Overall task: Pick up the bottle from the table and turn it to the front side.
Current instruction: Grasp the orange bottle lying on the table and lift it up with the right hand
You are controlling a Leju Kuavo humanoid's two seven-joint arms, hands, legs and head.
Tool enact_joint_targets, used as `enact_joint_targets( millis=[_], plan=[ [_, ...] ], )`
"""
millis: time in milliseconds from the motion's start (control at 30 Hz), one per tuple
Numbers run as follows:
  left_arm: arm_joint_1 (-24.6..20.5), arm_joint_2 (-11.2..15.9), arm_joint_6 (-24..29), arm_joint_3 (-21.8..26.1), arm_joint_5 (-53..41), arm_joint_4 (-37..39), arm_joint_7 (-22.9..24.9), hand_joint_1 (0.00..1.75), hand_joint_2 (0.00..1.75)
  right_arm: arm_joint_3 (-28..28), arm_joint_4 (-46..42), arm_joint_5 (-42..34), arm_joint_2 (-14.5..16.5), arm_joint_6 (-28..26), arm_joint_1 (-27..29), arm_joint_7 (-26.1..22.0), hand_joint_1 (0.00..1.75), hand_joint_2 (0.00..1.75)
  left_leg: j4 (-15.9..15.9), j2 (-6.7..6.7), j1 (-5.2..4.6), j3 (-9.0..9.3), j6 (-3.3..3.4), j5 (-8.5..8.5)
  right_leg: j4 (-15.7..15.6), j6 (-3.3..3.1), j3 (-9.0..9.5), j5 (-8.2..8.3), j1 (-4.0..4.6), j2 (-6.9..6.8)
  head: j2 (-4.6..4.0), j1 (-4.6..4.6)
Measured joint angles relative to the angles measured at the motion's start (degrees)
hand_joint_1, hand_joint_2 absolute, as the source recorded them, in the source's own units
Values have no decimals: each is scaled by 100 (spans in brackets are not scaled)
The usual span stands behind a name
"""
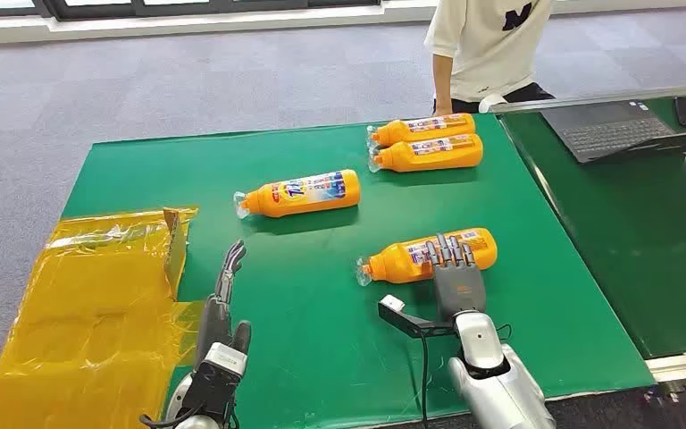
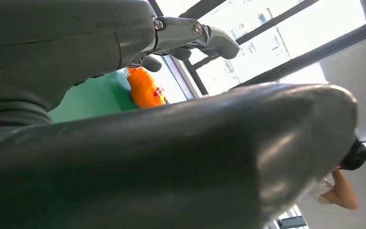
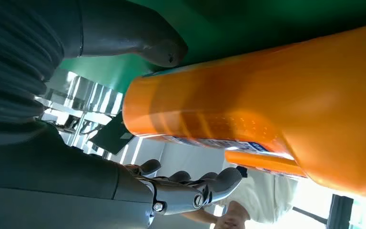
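My right hand (image 1: pixel 458 268) lies spread over the nearest orange bottle (image 1: pixel 411 257), not yet closed, while that bottle lies on its side on the green table (image 1: pixel 322 295), nearer me than the other three bottles. I judge I should wrap thumb and fingers around the body before lifting and rolling it. My left hand (image 1: pixel 223 295) is held open above the table, well away from the bottle, and its thumb does not touch the bottle.

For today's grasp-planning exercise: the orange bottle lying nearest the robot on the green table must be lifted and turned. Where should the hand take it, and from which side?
Probably around the wide body of the bottle, from the near side. It lies on its side, cap pointing to the robot's left, so the long rounded flanks are open to fingers and thumb. The right hand already lies over that part, fingers across the label; the narrow neck would offer less hold.
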Motion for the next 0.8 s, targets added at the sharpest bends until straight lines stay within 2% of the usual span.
enact_joint_targets(
  millis=[333,567,600,733,800],
  plan=[
    [-69,0,-53,-21,7,162,-17,0,0,61,1045,-39,155,-85,-717,-360,0,175,0,-2,1,1,0,4,1,-3,-2,3,1,-1,0,-1],
    [-78,2,-60,-49,52,258,-19,0,0,160,1504,-34,197,-153,-945,-464,0,175,0,-2,0,-1,0,4,1,-3,-3,3,0,0,0,-1],
    [-78,2,-60,-49,59,265,-19,0,0,166,1543,-41,201,-149,-970,-472,4,175,0,-2,0,0,0,4,1,-3,-3,3,0,0,0,-1],
    [-83,3,-60,-53,78,272,-22,0,0,169,1688,-284,210,0,-1081,-526,175,175,0,0,0,3,0,4,0,-3,-1,3,1,0,0,-1],
    [-92,5,-60,-55,98,273,-22,0,0,166,1749,-483,212,118,-1135,-573,175,175,0,1,1,6,0,4,0,-3,1,3,1,1,0,-1]
  ],
)
